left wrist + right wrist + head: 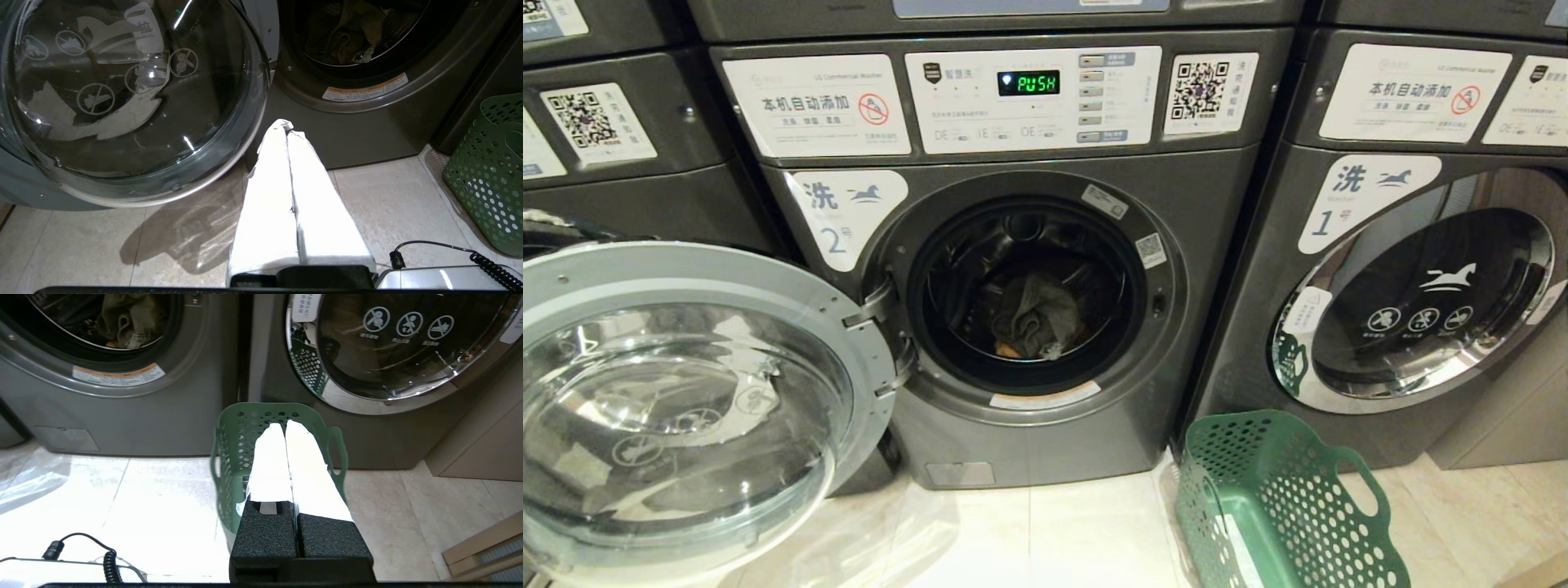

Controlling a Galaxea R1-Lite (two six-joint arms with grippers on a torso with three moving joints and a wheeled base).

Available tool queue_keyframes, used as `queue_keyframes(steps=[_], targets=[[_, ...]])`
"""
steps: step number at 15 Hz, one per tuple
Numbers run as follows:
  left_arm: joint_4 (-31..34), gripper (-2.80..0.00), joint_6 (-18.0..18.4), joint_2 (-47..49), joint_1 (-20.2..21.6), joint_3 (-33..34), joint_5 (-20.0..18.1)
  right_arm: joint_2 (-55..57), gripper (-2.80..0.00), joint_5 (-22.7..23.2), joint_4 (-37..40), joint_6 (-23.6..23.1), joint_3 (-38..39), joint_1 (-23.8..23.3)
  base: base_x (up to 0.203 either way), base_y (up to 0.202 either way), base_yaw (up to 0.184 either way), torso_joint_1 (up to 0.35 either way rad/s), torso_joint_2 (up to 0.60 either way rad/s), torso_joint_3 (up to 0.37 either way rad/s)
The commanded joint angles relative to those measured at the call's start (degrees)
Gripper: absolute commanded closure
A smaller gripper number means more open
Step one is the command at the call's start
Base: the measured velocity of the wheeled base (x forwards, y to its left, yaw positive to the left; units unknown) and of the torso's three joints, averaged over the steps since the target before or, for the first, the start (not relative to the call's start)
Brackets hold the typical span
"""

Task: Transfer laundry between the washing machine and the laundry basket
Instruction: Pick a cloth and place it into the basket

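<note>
The left tool (288,124) hangs low over the floor (122,245), pointing at the base of the washer (1013,441), its white fingers pressed together and holding nothing. The right tool (284,424) is likewise pressed together and empty, poised over the green basket (1258,457), which stands on the floor at the washer's right. The door (686,392) is swung wide to the left. Grey-green laundry (1033,314) lies in the drum.

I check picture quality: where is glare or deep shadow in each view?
Head view: the open door glass reflects the room, and the drum is dark around the laundry. Left wrist view: left gripper overexposed white. Right wrist view: right gripper likewise, floor glaring.
</note>
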Motion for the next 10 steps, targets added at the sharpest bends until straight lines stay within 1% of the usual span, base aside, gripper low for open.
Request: queue_keyframes(steps=[1,4,5,10], targets=[[0.0,0.00,0.0,0.1,0.0,0.0,0.0,0.1,0.00,0.0,0.0,-0.1,0.0,0.0,0.000,0.197,-0.001,-0.002,0.00,0.005],[0.0,0.00,0.0,0.1,0.0,0.0,0.0,0.1,0.00,0.0,0.0,-0.1,0.0,0.0,0.000,0.165,-0.003,0.006,0.00,0.002],[0.1,0.00,0.0,0.1,0.0,0.0,0.0,0.1,0.00,0.0,0.0,-0.1,0.0,0.0,0.000,0.060,0.000,0.001,0.00,0.005],[0.1,0.00,0.1,0.1,0.0,0.0,0.1,0.1,0.00,0.0,0.0,-0.1,0.0,0.0,0.000,0.000,0.000,0.000,0.00,0.000]])
